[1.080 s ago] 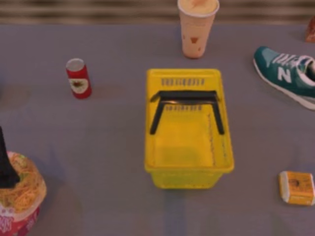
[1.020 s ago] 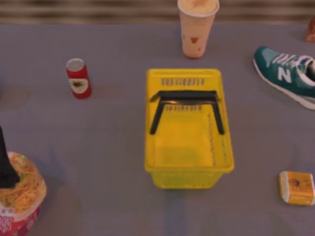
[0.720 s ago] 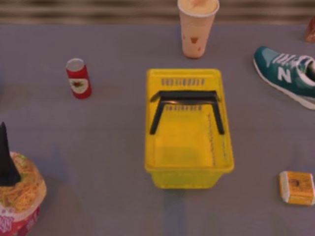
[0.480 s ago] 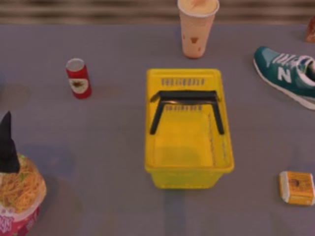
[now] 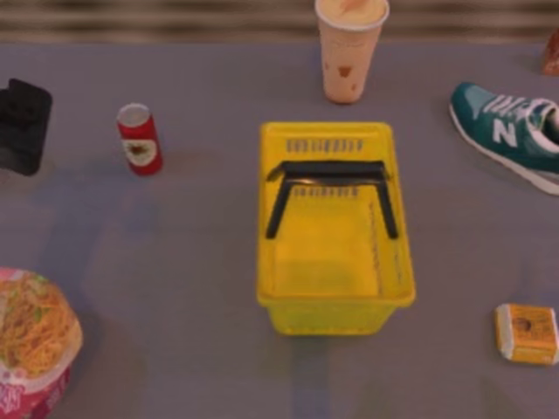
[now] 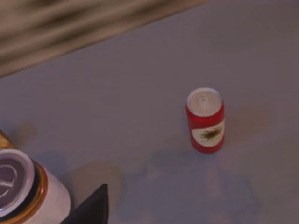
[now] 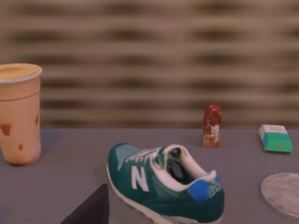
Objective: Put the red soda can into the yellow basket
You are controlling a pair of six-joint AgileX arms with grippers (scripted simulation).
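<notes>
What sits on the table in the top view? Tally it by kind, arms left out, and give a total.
red soda can: 1
yellow basket: 1
peach paper cup: 1
teal sneaker: 1
noodle bowl: 1
small yellow box: 1
red-brown item cut off at the right edge: 1
Total: 7

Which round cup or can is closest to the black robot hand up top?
The red soda can, right beside the left gripper. The peach cup and noodle bowl sit farther off.
</notes>
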